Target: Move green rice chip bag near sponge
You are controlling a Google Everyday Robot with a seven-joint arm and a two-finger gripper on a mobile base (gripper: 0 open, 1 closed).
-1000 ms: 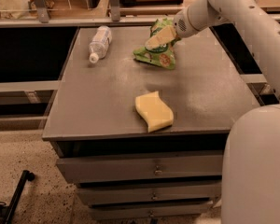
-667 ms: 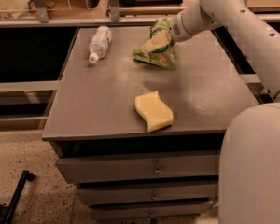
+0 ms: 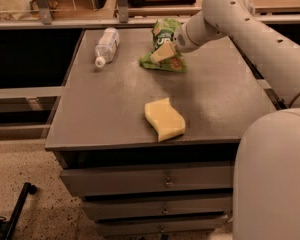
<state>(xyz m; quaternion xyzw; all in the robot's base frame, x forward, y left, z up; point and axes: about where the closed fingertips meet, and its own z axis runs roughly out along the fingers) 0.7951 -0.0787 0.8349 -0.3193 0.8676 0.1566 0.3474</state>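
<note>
The green rice chip bag point(image 3: 166, 48) lies crumpled at the back middle of the grey table point(image 3: 110, 109), its top part standing up. My gripper point(image 3: 162, 53) reaches in from the right and is down on the bag, touching its front. The arm covers the bag's right side. The pale yellow sponge point(image 3: 164, 118) lies near the table's front edge, well in front of the bag and apart from it.
A clear plastic bottle point(image 3: 106, 45) lies on its side at the back left of the table. Drawers point(image 3: 165, 181) sit below the tabletop. My arm and body point(image 3: 275, 149) fill the right side. A rail with shelves runs behind the table.
My arm has shifted slightly to the left over the back right of the table. The gripper stays at the bag. The bag has shifted slightly, its top moving left; the sponge and bottle have not moved.
</note>
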